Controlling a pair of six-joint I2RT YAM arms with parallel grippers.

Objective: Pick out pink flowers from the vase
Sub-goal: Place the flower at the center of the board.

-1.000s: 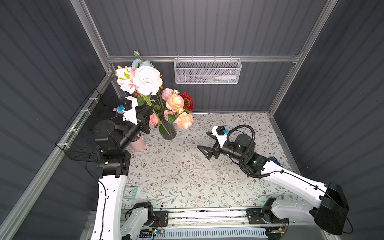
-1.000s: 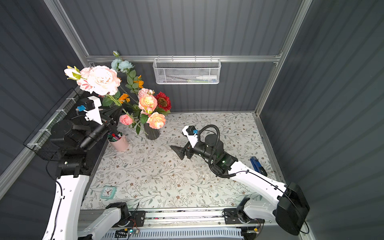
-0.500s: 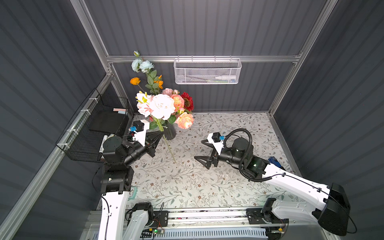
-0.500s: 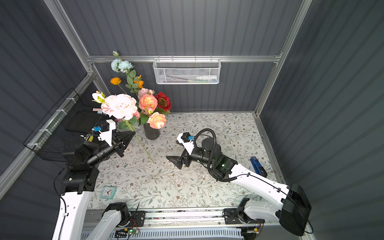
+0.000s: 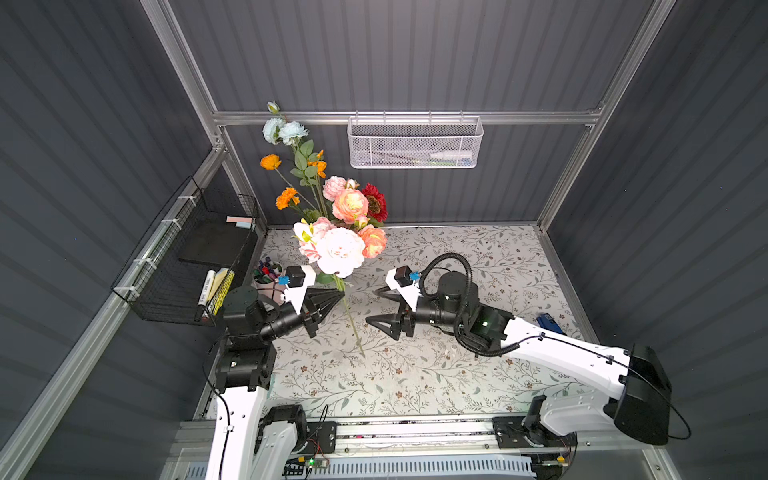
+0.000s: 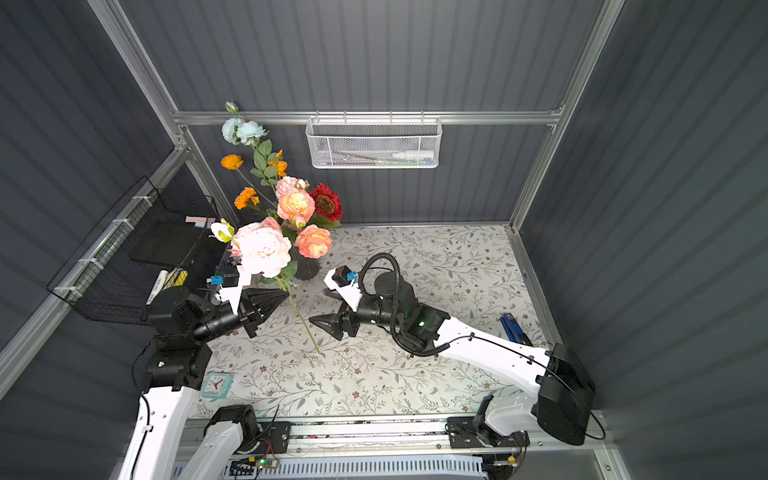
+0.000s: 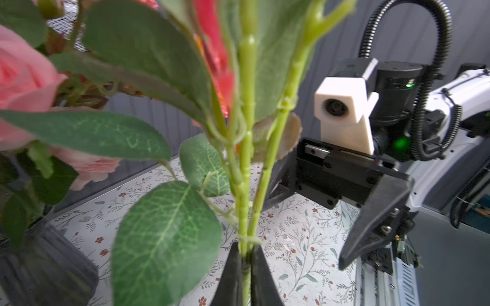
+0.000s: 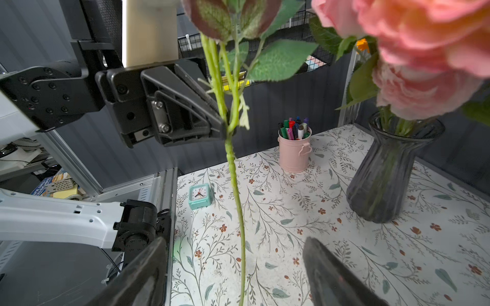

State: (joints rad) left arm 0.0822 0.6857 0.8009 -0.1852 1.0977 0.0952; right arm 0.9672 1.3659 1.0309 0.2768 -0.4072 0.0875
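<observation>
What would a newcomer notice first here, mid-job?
The big pale pink flower stands out, held above the table in front of the vase, its stem pinched in the shut left gripper. The open right gripper faces the stem's lower part, just short of it. Orange, dark red and more pink blooms fill the vase at the back left.

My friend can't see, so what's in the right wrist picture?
The left claw pinches a flower stem above the table. The right claw is open near it. Behind stand a vase with pink flowers, a pen cup and a clock.
</observation>
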